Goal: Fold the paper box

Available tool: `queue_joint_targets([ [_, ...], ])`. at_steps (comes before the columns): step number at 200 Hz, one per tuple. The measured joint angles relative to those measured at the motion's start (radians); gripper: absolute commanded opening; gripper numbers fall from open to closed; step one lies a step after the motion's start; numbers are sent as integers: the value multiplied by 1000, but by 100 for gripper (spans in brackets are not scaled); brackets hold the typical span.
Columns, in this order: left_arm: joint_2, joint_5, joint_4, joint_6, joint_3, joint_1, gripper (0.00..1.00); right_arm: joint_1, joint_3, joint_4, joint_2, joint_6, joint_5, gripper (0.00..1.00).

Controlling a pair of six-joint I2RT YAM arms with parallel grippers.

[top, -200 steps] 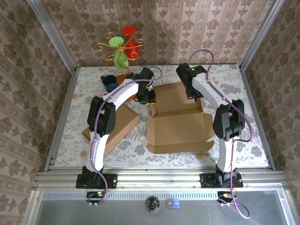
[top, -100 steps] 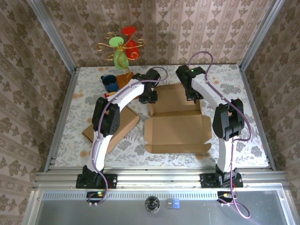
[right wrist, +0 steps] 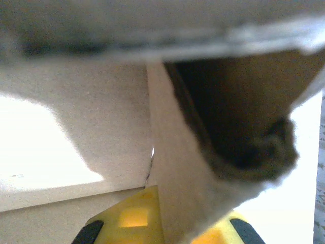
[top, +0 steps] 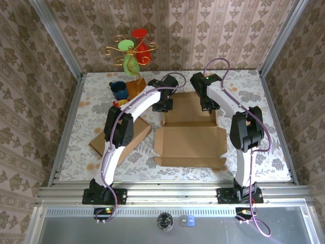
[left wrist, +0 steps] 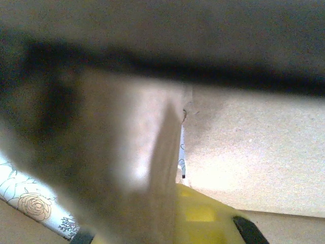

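The paper box (top: 190,140) lies as a flat brown cardboard blank in the middle of the table, its far panel (top: 189,109) between my two grippers. My left gripper (top: 163,103) sits at the far panel's left edge. In the left wrist view a side flap (left wrist: 165,168) stands on edge between the yellow fingers (left wrist: 203,216), and the left gripper (left wrist: 167,226) is shut on it. My right gripper (top: 208,104) is at the panel's right edge. There the right gripper (right wrist: 172,229) is shut on a side flap (right wrist: 175,193) that rises between its yellow fingers (right wrist: 127,218).
A second flat cardboard sheet (top: 131,138) lies under the left arm at the left. A blue mug (top: 119,90) and a wire stand with red and green cups (top: 133,51) stand at the far left. Metal rails (top: 172,193) frame the table.
My left gripper has stayed at the far panel's left edge and closed on the flap. The box's near part has slid a little to the left. The right gripper stayed shut.
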Motion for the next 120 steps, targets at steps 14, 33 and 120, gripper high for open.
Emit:
queue_joint_targets([
  [14, 6, -2, -10, 4, 11, -4, 23, -1, -5, 0, 2, 1, -2, 0],
  [33, 17, 0, -29, 13, 33, -5, 36, -8, -6, 0, 5, 4, -4, 0],
  [120, 21, 250, -44, -2, 57, 10, 59, -78, -8, 5, 31, 19, -58, 0],
])
